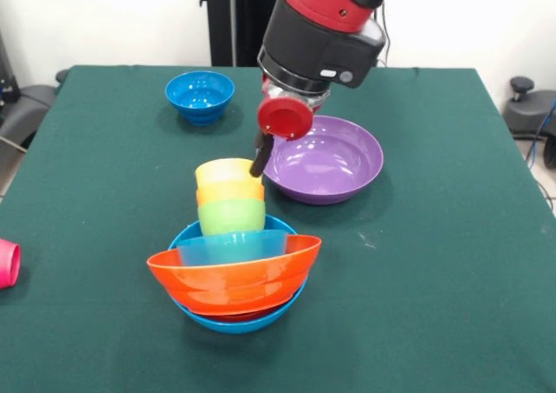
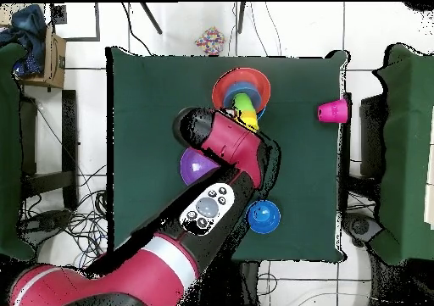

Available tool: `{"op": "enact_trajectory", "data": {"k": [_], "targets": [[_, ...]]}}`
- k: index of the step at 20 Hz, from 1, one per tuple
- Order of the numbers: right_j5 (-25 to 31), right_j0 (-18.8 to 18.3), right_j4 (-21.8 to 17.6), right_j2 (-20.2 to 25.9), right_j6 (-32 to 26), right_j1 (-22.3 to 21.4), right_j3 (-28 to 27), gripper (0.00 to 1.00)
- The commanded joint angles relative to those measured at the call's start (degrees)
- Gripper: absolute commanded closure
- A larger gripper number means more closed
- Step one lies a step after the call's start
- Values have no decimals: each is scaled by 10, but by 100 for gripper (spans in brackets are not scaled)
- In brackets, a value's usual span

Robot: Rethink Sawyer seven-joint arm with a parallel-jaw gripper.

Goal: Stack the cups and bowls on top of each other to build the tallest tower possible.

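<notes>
Here the tower [image 1: 233,267] stacks bowls under three cups; tool [image 1: 261,163] state unclear.

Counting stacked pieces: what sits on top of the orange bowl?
Above the orange bowl come a light-blue bowl, then green, orange and yellow cups. Whatever lies inside or beneath them is hidden.

No text, label, brand or number can be read on anything here.

yellow cup [image 1: 224,170], purple bowl [image 1: 330,163], green tablecloth [image 1: 434,263]
</notes>
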Motion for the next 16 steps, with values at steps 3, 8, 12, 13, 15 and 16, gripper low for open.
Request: {"op": "enact_trajectory", "data": {"k": [3, 8, 12, 13, 15, 16], "targets": [[49, 5, 11, 28, 145, 54, -41, 0], [66, 34, 20, -50, 220, 108, -67, 0], [110, 46, 27, -65, 243, 122, -81, 0], [119, 46, 33, -59, 249, 120, -83, 0], [132, 46, 47, -54, 273, 122, -93, 0], [133, 45, 53, -51, 281, 120, -94, 0]]}}
